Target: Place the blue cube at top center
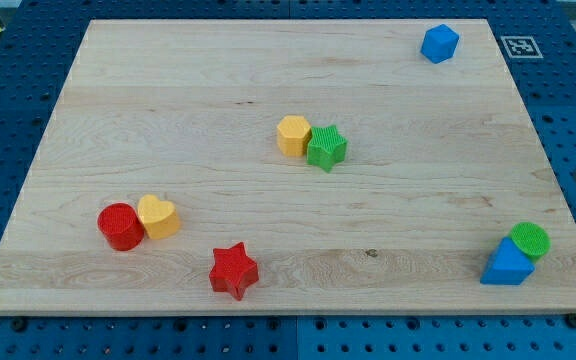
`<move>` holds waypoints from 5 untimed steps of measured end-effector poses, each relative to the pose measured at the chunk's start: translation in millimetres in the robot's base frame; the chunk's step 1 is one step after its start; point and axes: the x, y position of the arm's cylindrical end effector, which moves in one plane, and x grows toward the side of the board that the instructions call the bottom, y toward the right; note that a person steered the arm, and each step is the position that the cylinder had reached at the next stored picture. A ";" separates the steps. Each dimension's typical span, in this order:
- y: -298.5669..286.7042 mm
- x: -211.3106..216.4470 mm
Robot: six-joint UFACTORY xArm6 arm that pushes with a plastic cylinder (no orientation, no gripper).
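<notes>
Red star (233,270); yellow heart (158,216) touching red cylinder (120,226).

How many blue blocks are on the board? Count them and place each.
2: a blue cube at the view's top right, and a blue block at bottom right, touching a green cylinder.

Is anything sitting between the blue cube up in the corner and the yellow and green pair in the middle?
No. In the camera view, only bare wooden board lies between the blue cube and the touching yellow block and green star. My tip is at the view's right edge.
</notes>
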 end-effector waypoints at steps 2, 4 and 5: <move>1.0 -134.5; -36.3 -220.1; -91.1 -224.2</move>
